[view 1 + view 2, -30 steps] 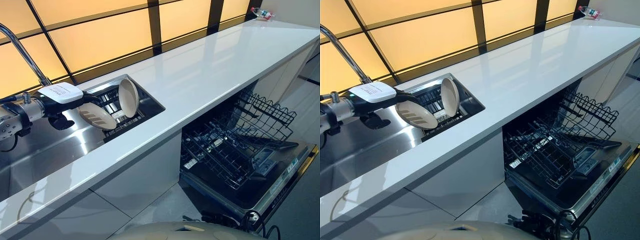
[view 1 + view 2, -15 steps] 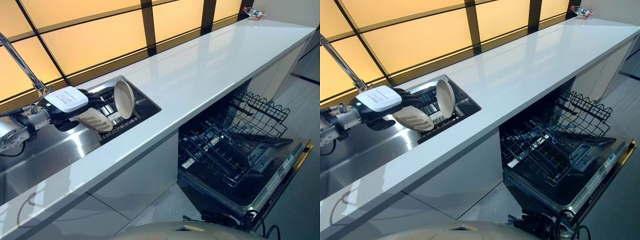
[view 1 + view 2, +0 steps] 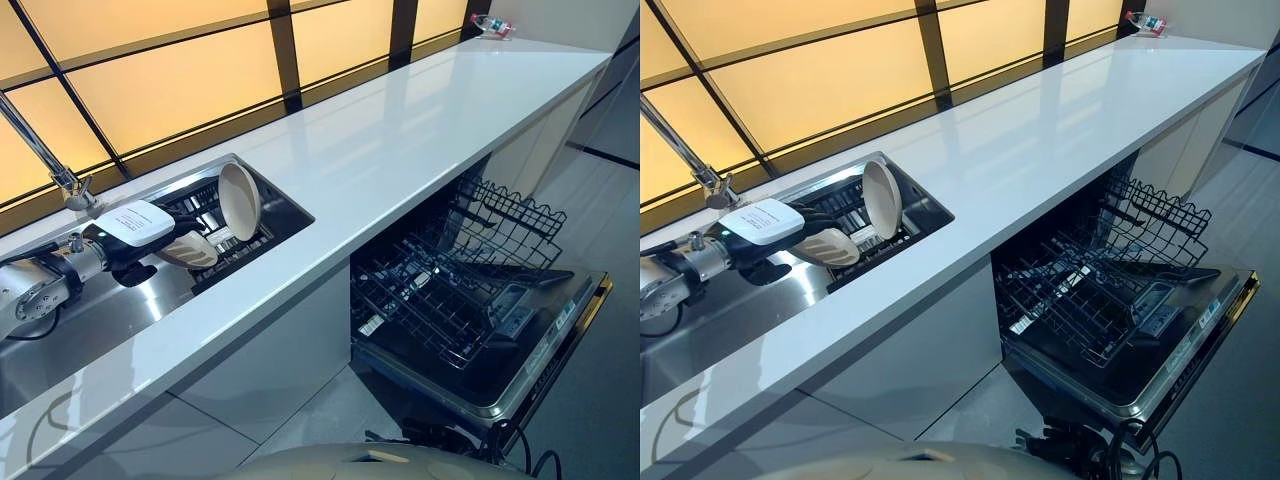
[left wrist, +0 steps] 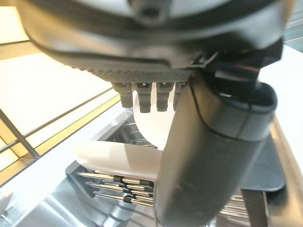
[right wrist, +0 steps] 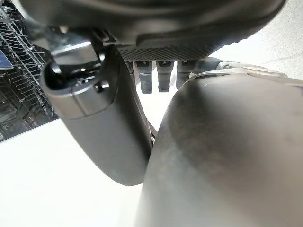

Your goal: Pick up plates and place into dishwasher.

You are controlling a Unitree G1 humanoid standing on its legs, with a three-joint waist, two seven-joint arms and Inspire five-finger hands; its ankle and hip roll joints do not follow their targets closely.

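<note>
My left hand (image 3: 140,226), with a white cover on its back, reaches over the sink and is open at the edge of a beige plate (image 3: 190,250). That plate lies tilted low over the black rack (image 3: 215,235) in the sink. A second beige plate (image 3: 240,200) stands upright in the rack just beyond it. In the left wrist view a pale plate (image 4: 152,126) shows between the fingers (image 4: 142,97) and the thumb. The open dishwasher (image 3: 470,300) stands to the right below the counter. My right hand (image 5: 102,113) hangs relaxed near the dishwasher.
A white countertop (image 3: 400,130) runs from the steel sink (image 3: 100,310) to the far right. A faucet (image 3: 40,145) rises behind my left hand. The dishwasher door (image 3: 530,350) lies flat with the wire basket (image 3: 440,290) pulled out. A small bottle (image 3: 488,24) sits at the counter's far end.
The whole view has shifted. My left hand and the plate have sunk a little and come nearer to the rack, and the plate now lies flatter.
</note>
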